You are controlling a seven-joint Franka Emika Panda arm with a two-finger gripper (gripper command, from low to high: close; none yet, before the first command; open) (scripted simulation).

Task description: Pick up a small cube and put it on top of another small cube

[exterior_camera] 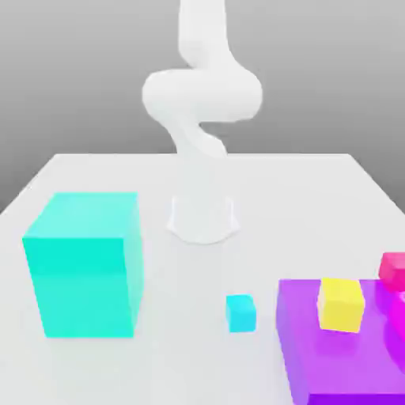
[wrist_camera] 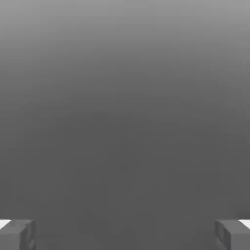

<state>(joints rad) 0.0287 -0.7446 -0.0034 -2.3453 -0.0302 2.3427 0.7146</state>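
The small cube (exterior_camera: 240, 312), tiny and sky-blue, rests on the white table (exterior_camera: 206, 182) toward the front, between the big turquoise block and the purple slab. A small yellow cube (exterior_camera: 341, 304) sits on top of that purple slab (exterior_camera: 332, 356). My white arm (exterior_camera: 199, 95) rises from its base (exterior_camera: 202, 218) at the table's middle and goes up out of the exterior view. In the hand view my gripper (wrist_camera: 125, 235) is open: two grey fingertips (wrist_camera: 17, 234) stand far apart with nothing between them, against plain grey background.
A large turquoise block (exterior_camera: 83, 265) stands at the exterior view's left. A pink-red block (exterior_camera: 392, 269) and a magenta piece (exterior_camera: 398, 316) lie on the purple slab at the right edge. Bare table lies around the sky-blue cube.
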